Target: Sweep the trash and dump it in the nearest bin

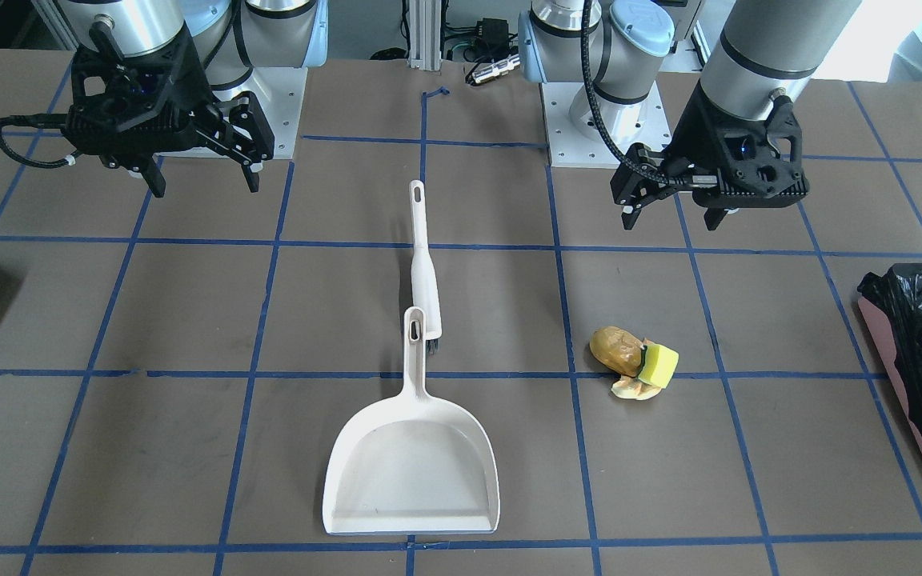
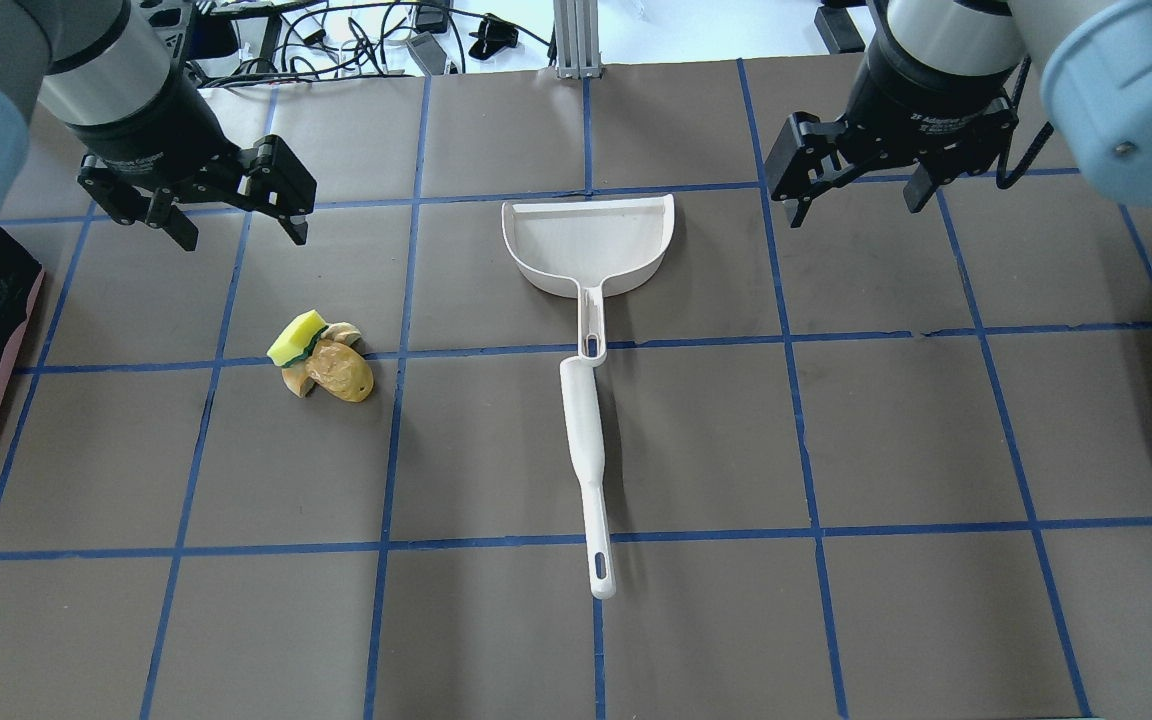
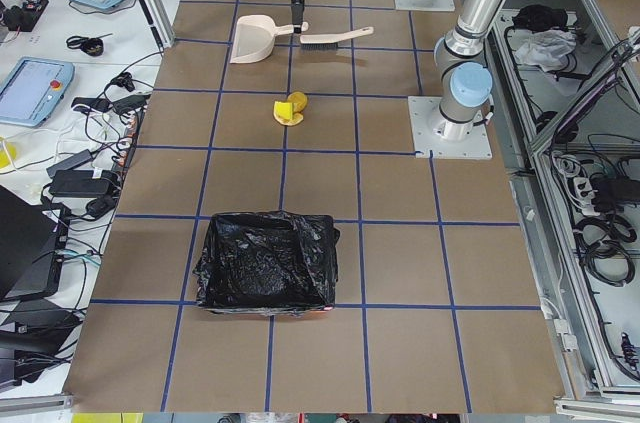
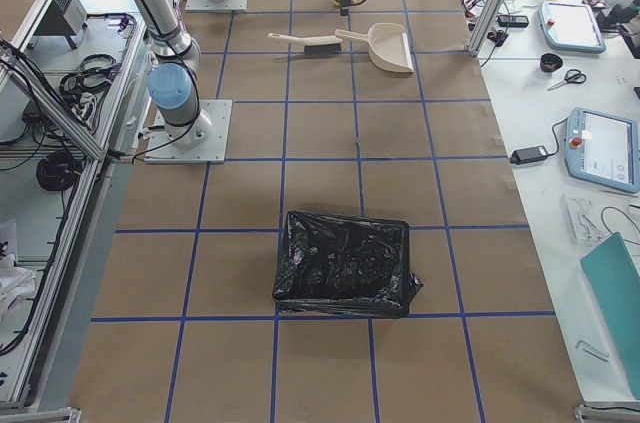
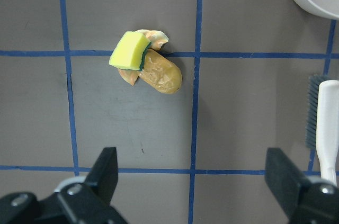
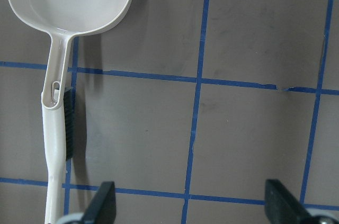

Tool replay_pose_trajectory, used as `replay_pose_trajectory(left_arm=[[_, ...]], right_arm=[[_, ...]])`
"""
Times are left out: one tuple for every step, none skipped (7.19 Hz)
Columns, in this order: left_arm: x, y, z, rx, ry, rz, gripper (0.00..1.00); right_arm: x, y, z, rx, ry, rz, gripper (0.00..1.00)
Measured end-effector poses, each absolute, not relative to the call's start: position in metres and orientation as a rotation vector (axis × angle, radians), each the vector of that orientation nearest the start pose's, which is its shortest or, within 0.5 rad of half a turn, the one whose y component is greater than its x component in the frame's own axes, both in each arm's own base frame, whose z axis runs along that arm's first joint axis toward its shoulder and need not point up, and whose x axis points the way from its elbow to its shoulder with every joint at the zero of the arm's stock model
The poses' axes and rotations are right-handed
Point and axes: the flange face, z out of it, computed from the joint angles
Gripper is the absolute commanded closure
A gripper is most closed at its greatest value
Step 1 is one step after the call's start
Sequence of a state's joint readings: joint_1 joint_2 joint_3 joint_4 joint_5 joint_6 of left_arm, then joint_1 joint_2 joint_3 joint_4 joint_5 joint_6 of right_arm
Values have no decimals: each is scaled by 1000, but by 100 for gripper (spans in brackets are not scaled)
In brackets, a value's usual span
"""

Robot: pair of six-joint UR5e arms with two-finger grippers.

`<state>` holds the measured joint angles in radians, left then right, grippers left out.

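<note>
Front-facing view: trash [image 1: 635, 364] sits on table in left arm's half, fwd of left gripper [image 1: 673, 216]. That gripper hangs above table, jaws spread wide, nothing held. Right gripper [image 1: 205, 180] is also spread and empty, well apart from trash. Dustpan [image 1: 413, 472] and brush [image 1: 422, 272] lie on centre line, pan handle overlapping brush's bristle end. Their long axes run fwd-back from robot, pan mouth facing away. Bin [image 1: 889, 368] is at table edge on left arm's side, beyond trash.

Overhead: same layout. Trash lies between centre tools and bin, so that bin judged nearest.

Left wrist cam: trash ahead, betw. finger lines; brush off twd centre.

Right wrist cam: pan and brush only, no trash.

Judgement: left arm nearer trash; tools roughly equidistant.
</note>
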<state>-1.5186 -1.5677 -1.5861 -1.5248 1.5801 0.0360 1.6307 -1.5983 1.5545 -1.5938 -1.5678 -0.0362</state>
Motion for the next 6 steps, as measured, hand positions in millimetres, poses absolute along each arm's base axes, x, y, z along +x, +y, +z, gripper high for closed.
replay_pose_trajectory(left_arm=[[-106,-500,485,-26,3131,-48,0],[-107,-499,482,-25,3133,-41,0],[-107,-498,479,-27,3134,-36,0],[-107,-498,478,-31,3134,-34,0],[-107,-498,477,-34,3135,-34,0],[-107,-498,478,-35,3135,-36,0]], right_arm=[[162,-477,511,-153,3134,-103,0],[162,-476,511,-154,3133,-103,0],[162,-476,511,-154,3133,-103,0],[162,-476,511,-154,3133,-103,0],[162,-476,510,-154,3132,-101,0],[163,-476,509,-155,3131,-98,0]])
